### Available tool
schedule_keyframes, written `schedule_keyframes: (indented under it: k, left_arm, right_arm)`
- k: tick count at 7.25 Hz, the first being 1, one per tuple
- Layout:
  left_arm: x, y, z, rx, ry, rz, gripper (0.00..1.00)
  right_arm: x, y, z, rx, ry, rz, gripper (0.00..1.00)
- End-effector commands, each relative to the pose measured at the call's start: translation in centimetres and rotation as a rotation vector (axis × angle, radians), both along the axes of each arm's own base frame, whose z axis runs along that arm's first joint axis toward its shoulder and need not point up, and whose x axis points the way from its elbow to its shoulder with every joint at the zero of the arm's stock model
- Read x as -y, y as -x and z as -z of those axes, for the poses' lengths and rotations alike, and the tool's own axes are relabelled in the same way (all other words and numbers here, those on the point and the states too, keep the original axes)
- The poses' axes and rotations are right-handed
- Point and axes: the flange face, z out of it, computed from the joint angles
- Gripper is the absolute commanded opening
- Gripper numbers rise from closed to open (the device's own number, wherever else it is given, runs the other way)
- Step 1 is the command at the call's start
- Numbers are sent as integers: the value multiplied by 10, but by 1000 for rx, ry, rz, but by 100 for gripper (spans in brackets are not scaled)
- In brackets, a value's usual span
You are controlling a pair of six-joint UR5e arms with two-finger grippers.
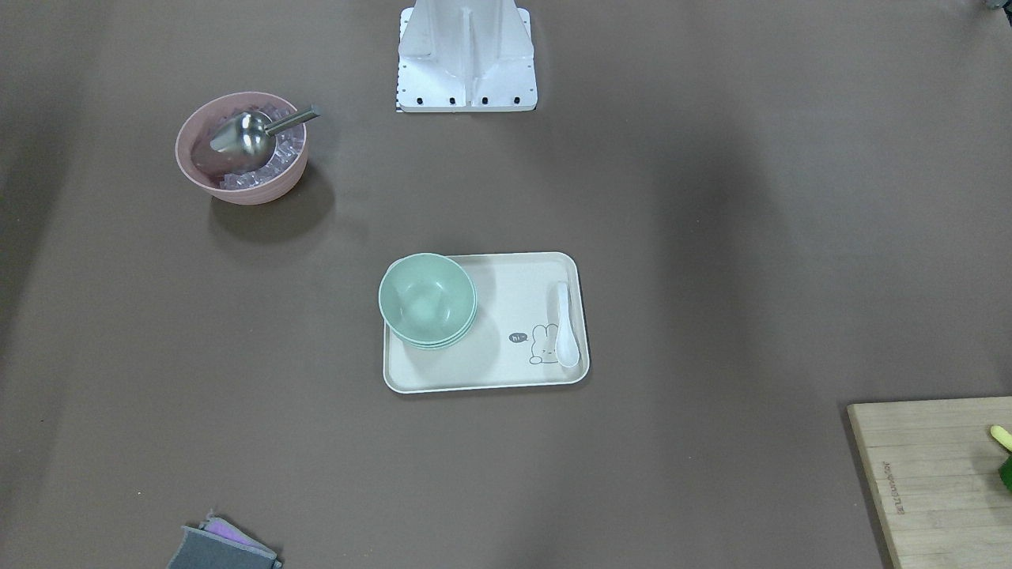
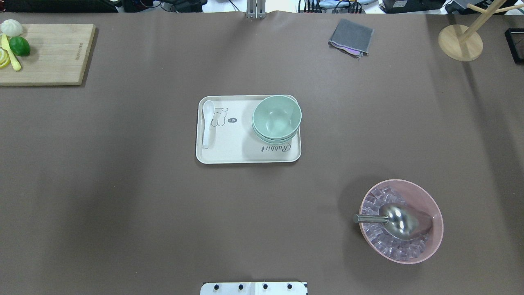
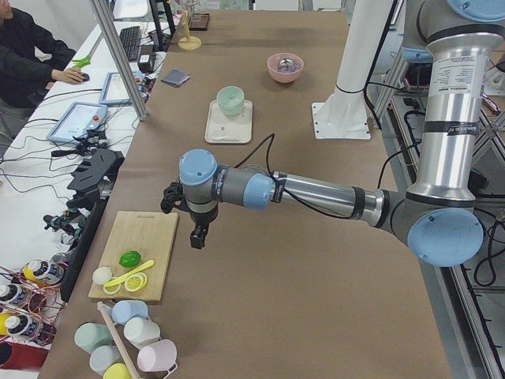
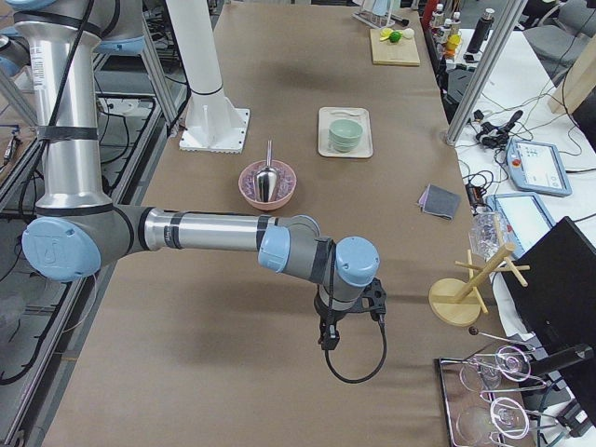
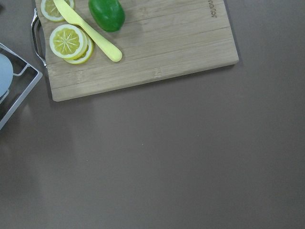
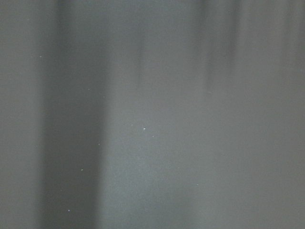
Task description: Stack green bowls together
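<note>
The green bowls [image 1: 428, 300] sit nested in one stack, rims up, on the cream tray [image 1: 506, 356] at mid-table. The stack also shows in the overhead view [image 2: 276, 119], on the right end of the tray [image 2: 229, 145], and small in both side views [image 3: 230, 100] [image 4: 344, 133]. My left gripper [image 3: 197, 237] hangs over bare table next to the cutting board, far from the bowls. My right gripper [image 4: 328, 337] hangs over bare table near the wooden stand, also far off. Each shows only in a side view, so I cannot tell whether it is open or shut.
A white spoon [image 2: 207, 123] lies on the tray's other end. A pink bowl [image 2: 434, 241] with ice and a metal scoop [image 2: 393, 219] stands on my right. A cutting board [image 2: 49, 53] with lime and lemon, a grey cloth [image 2: 351, 37] and a wooden stand [image 2: 460, 41] are along the far edge.
</note>
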Motion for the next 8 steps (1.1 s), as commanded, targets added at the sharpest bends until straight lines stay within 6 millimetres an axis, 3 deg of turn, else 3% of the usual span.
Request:
schedule_keyframes:
  k: [1, 3, 4, 5, 6, 8]
  left_arm:
    - [-14, 8, -29, 88, 35, 11, 98]
    - [-25, 11, -46, 117, 77, 21, 98]
    - [-27, 11, -56, 118, 110, 28, 98]
    - [-24, 9, -55, 111, 150, 72, 98]
    - [-23, 8, -54, 105, 160, 86, 98]
    - [-24, 8, -54, 102, 157, 85, 98]
  right_arm:
    - [-7, -1, -6, -14, 3, 0, 100]
    - [1, -2, 4, -22, -12, -7, 100]
    - [11, -2, 20, -25, -22, -27, 100]
    - [20, -1, 41, -32, -23, -63, 100]
    - [27, 11, 49, -36, -18, -61, 100]
    - [29, 13, 51, -35, -20, -58, 100]
